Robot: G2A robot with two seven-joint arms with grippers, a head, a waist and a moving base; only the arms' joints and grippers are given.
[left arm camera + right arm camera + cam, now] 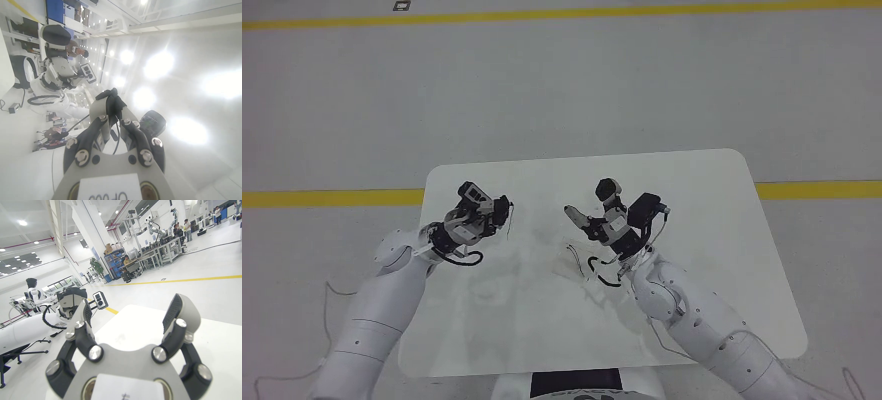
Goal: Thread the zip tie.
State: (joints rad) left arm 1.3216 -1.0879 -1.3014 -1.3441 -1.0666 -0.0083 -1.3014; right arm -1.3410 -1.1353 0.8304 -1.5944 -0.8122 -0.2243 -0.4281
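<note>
Over the white table (712,230), both arms are up with elbows bent and wrists turned inward, so the 2 grippers face each other, well apart. The left gripper (500,212) (112,98) tilts upward, its 2 fingers pinched tight on the zip tie (509,224) (118,132). It's a thin dark strand running from between the pads back toward the wrist. From above it hangs just beside the fingertips. The right gripper (592,203) (130,311) sits level, jaws spread wide, aimed across at the left one.
</note>
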